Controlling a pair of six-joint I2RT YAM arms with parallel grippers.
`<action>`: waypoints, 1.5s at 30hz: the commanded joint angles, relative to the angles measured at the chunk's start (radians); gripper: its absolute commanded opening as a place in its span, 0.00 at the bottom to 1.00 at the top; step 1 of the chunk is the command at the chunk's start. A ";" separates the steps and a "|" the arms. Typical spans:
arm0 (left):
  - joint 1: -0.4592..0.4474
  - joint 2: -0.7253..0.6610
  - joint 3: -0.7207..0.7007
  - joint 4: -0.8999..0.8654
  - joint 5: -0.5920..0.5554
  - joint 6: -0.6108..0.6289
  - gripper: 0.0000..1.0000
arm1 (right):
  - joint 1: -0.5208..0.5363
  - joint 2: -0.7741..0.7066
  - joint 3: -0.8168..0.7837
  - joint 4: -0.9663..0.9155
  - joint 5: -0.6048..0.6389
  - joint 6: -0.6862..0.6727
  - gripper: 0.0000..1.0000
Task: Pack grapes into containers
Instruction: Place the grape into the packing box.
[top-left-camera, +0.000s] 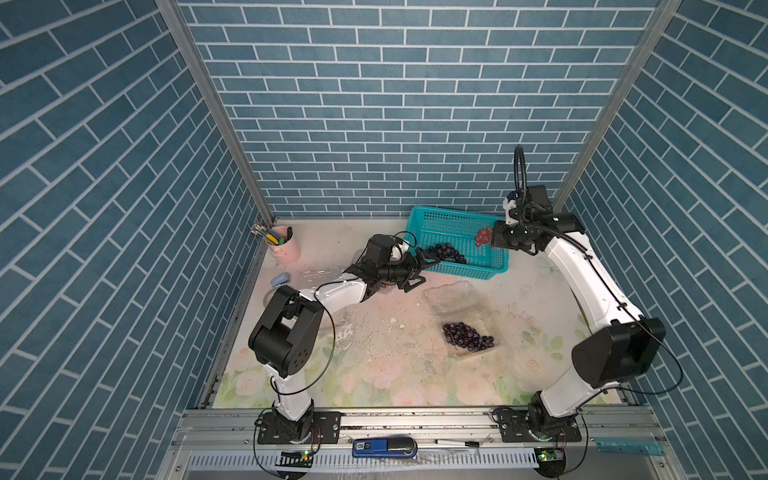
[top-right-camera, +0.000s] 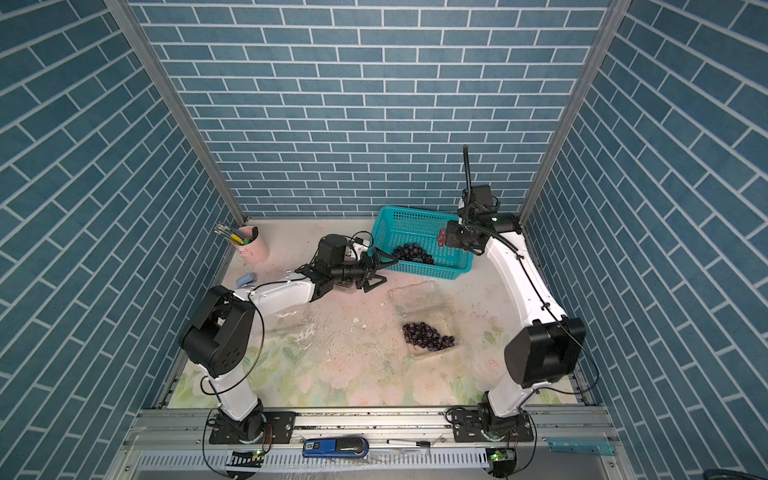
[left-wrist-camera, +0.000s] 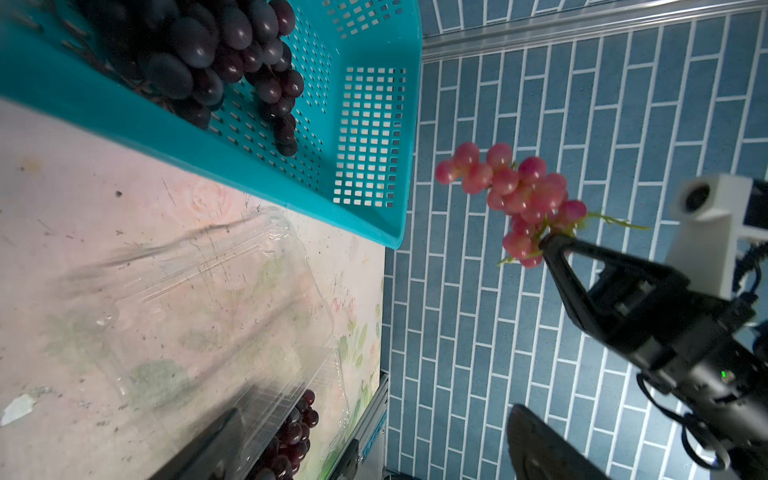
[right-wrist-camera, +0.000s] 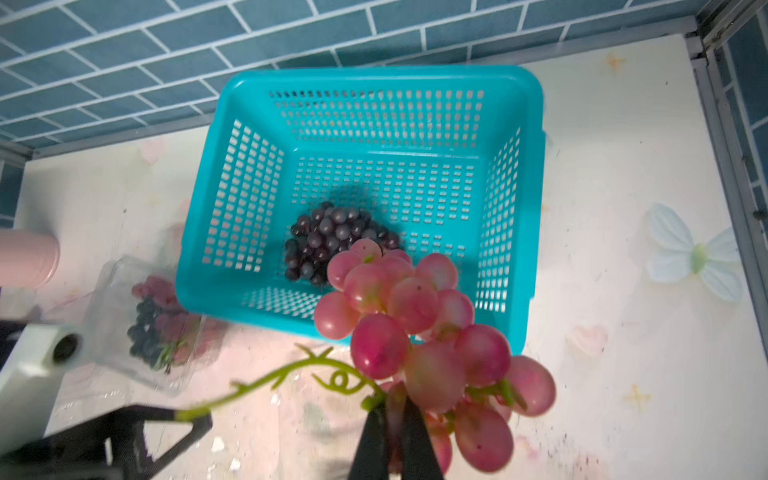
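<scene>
A robot test booth, lab-like: blue brick-print panels (top-left-camera: 415, 124) on aluminium posts (top-left-camera: 216, 108) wall in a flower-print table (top-left-camera: 374, 374); the left arm (top-left-camera: 286, 332) and right arm (top-left-camera: 582, 282) are bolted to a metal rail (top-left-camera: 415, 419).

A: Light?
B: Bright, even, from overhead in both top views. Only faint shadows on the pale flowered tabletop (top-left-camera: 374, 374). Blue brick-pattern walls (top-left-camera: 83, 208) bow at the edges.
A: Wrist views?
B: My left: clear thin plastic clamshell box (left-wrist-camera: 208, 291) smeared with blur, some glare. My right: bunch of red-pink glossy grapes (right-wrist-camera: 411, 303) close up, soft, shiny. Dark shadow pools inside the teal perforated plastic basket (right-wrist-camera: 374, 77).
</scene>
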 joint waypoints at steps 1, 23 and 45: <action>-0.018 -0.035 -0.030 0.001 -0.022 0.027 1.00 | 0.043 -0.142 -0.118 -0.029 -0.012 0.039 0.04; -0.081 -0.134 -0.170 -0.002 -0.108 0.044 1.00 | 0.155 -0.543 -0.863 0.161 -0.226 0.242 0.04; -0.096 -0.114 -0.170 -0.005 -0.100 0.043 1.00 | 0.156 -0.396 -0.865 0.167 0.013 0.166 0.26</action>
